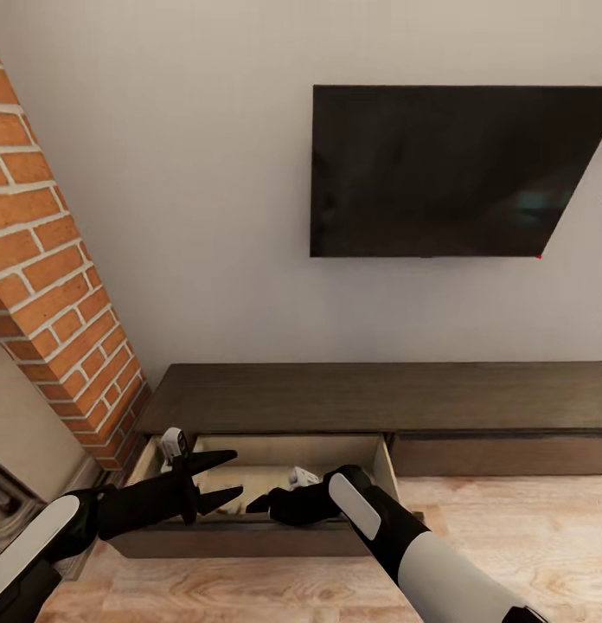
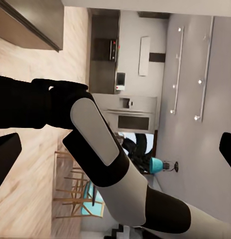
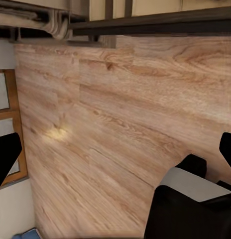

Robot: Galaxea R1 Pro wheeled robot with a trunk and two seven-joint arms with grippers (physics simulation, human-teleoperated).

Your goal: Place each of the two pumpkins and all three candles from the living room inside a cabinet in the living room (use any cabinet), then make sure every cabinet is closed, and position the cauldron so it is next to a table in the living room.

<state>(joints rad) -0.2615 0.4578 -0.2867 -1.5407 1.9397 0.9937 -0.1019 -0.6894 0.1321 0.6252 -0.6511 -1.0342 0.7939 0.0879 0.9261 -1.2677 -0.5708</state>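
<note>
Wall-mounted television (image 1: 448,169), brick column (image 1: 54,285), wood floor (image 1: 509,528).

Drawer contents (image 1: 297,475) (behind arms) indistinct

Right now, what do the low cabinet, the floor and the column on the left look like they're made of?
The cabinet looks like dark brown wood or veneer, matte, with faint grain; its open drawer is paler inside. The floor looks like light wood planks with bold grain and a slight sheen. The column looks like red brick with pale mortar lines.
</note>
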